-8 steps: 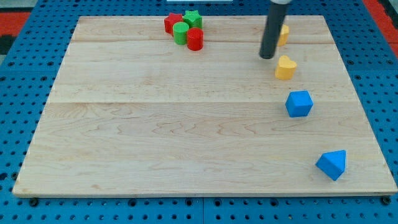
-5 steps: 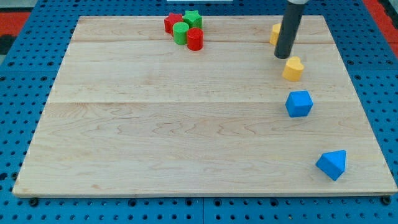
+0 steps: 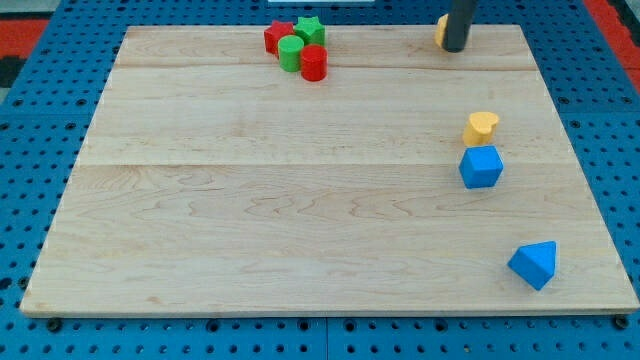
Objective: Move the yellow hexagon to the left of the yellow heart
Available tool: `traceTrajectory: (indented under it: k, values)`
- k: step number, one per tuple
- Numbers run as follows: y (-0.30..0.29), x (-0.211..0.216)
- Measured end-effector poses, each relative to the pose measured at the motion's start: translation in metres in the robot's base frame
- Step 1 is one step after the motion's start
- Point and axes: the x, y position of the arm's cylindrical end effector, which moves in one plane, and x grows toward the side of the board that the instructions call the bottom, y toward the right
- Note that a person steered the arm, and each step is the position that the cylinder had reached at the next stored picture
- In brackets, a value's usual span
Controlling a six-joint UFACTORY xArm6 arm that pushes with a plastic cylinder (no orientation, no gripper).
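Note:
The yellow hexagon [image 3: 441,30] lies near the top edge of the wooden board [image 3: 250,200], right of centre, mostly hidden behind my rod. My tip [image 3: 455,47] stands right against the hexagon's right side, at the view's top. The yellow heart [image 3: 481,127] lies well below, at the view's right, touching or nearly touching the top of a blue cube [image 3: 481,166].
A cluster of a red star-like block [image 3: 277,37], a green star [image 3: 310,28], a green cylinder [image 3: 291,53] and a red cylinder [image 3: 314,62] sits at the top, left of centre. A blue wedge-like block [image 3: 534,264] lies at the bottom right.
My tip moved right and then up the view, from left of the heart to beside the hexagon. The yellow heart slid down and right, up against the blue cube.

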Motion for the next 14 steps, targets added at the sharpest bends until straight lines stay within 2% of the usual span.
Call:
traceTrajectory:
  k: [1,2,3,5,6,7,8,9,11,12,13,14]
  values:
    - [0.047,-0.008]
    - [0.036,-0.043]
    - [0.026,-0.053]
    - [-0.078,-0.011]
    - [-0.109,-0.053]
    - [-0.143,-0.017]
    - [-0.144,-0.006]
    - [-0.119,0.044]
    - [-0.146,0.008]
    - [-0.144,0.041]
    - [-0.113,0.091]
    - [-0.125,0.111]
